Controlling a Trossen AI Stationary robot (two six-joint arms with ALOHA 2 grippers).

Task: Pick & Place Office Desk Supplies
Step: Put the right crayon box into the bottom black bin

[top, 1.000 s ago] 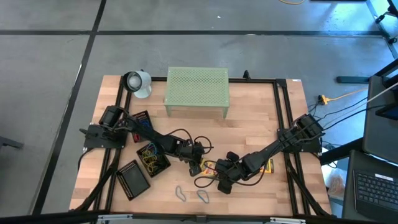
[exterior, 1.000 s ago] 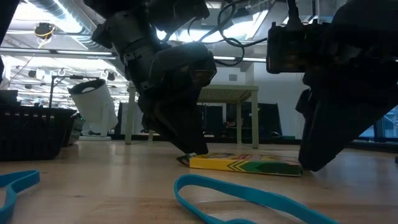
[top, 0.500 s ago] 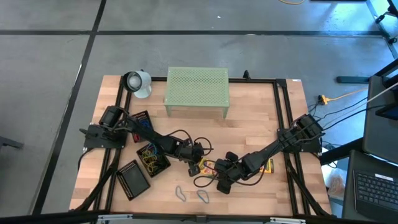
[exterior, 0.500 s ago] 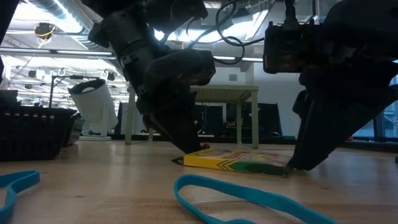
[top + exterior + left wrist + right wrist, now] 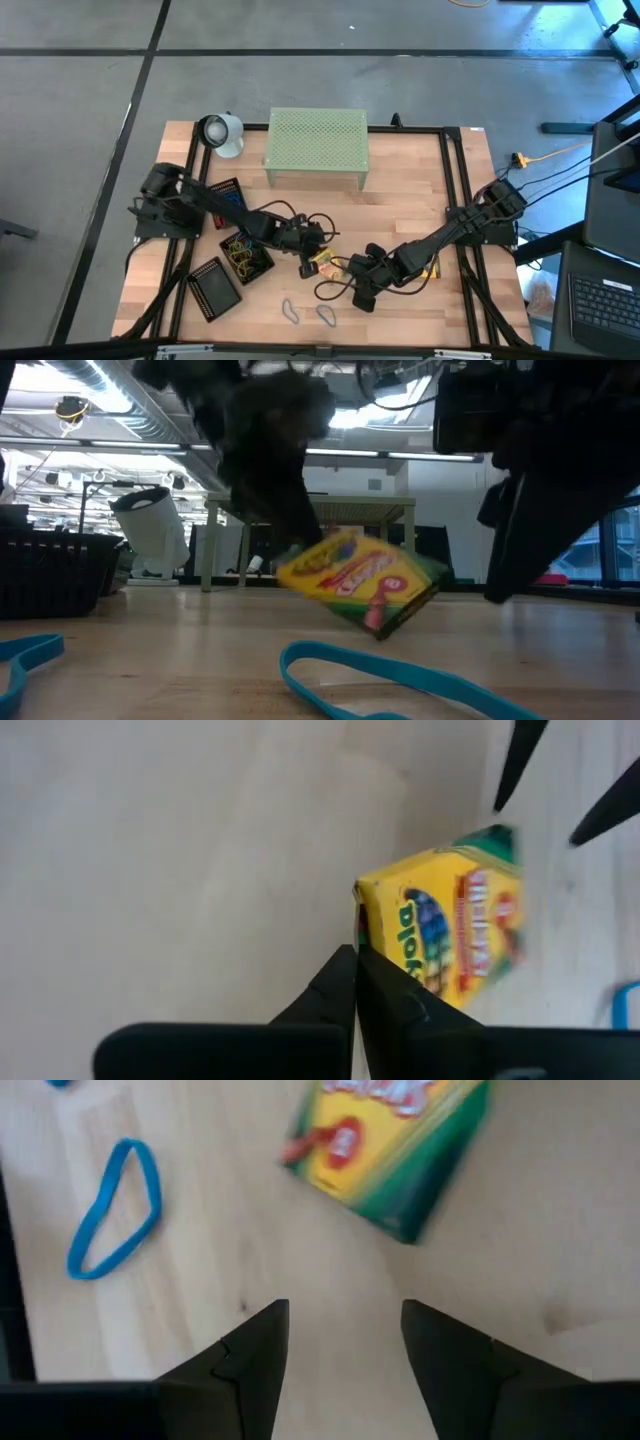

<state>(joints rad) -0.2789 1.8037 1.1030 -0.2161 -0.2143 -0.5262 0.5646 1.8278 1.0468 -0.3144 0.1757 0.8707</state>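
A yellow-green crayon box (image 5: 360,588) hangs tilted above the wood table, near its middle. My left gripper (image 5: 308,262) is shut on the box's left end; the left wrist view shows the box (image 5: 450,935) just past the closed fingertips. My right gripper (image 5: 345,1320) stands open a little nearer and to the right of the box (image 5: 395,1150), with nothing between its fingers. A second crayon box (image 5: 431,268) lies flat under my right arm. Rubber bands (image 5: 326,315) lie near the front edge. My left gripper pinches the crayon box at the edge of its end (image 5: 368,915) between its two shut fingers. The fingers slant down from the table's left side. The box looks lifted clear of the table and tilted, its held end up and its other end (image 5: 385,628) hanging lower toward the right.
Black mesh trays (image 5: 215,288) stand at the left, one (image 5: 245,252) holding yellow bands. A pale-green perforated stand (image 5: 316,145) and a white object (image 5: 220,133) sit at the back. A blue band (image 5: 400,680) lies in front of the box, another (image 5: 115,1205) beside my right gripper.
My left gripper has shut on the crayon box's left end and gone up. The box, which lay flat between both grippers, now hangs tilted off the table, its right end drawn away from my right gripper's fingers.
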